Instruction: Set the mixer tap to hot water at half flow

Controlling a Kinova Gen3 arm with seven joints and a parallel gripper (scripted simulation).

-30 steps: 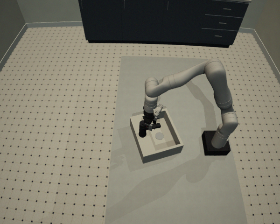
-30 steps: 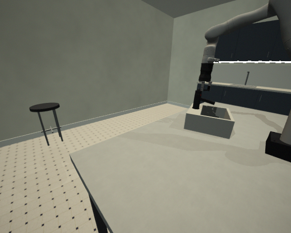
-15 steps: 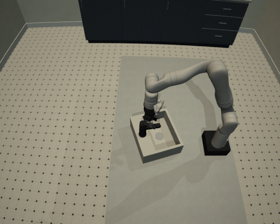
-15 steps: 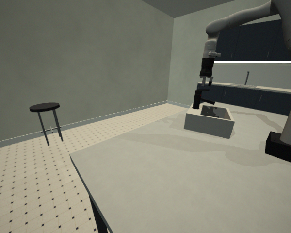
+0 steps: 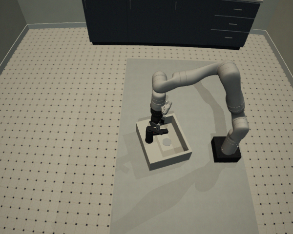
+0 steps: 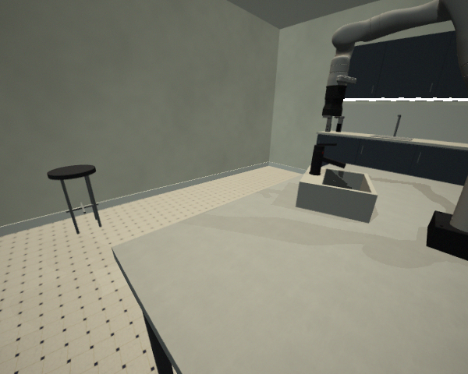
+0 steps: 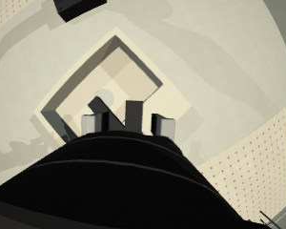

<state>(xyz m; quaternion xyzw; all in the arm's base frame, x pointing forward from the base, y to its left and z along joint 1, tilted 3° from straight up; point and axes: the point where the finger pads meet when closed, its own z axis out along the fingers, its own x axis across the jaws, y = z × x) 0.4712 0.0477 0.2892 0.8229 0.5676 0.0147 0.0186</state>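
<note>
The black mixer tap (image 5: 149, 136) (image 6: 315, 161) (image 7: 134, 113) stands on the wide side of the pale sink basin (image 5: 166, 161) (image 6: 335, 200) (image 7: 175, 98). Its spout (image 5: 163, 130) (image 6: 335, 162) reaches out over the bowl. Its short lever (image 6: 326, 145) lies nearly level on top, on the same side as the spout. My gripper (image 5: 156, 125) (image 6: 333, 128) (image 7: 130, 121) points straight down a short way above the tap's top. It is open and empty and touches nothing. In the wrist view the tap shows between my two fingers.
The basin sits on a grey table (image 5: 181, 201) (image 6: 306, 301). My arm's black base (image 5: 226, 151) (image 6: 452, 238) stands to the right of the basin. A round drain (image 5: 166, 142) lies in the bowl. Dark cabinets (image 5: 166, 22) line the back wall. A stool (image 6: 71, 171) stands on the floor at the left.
</note>
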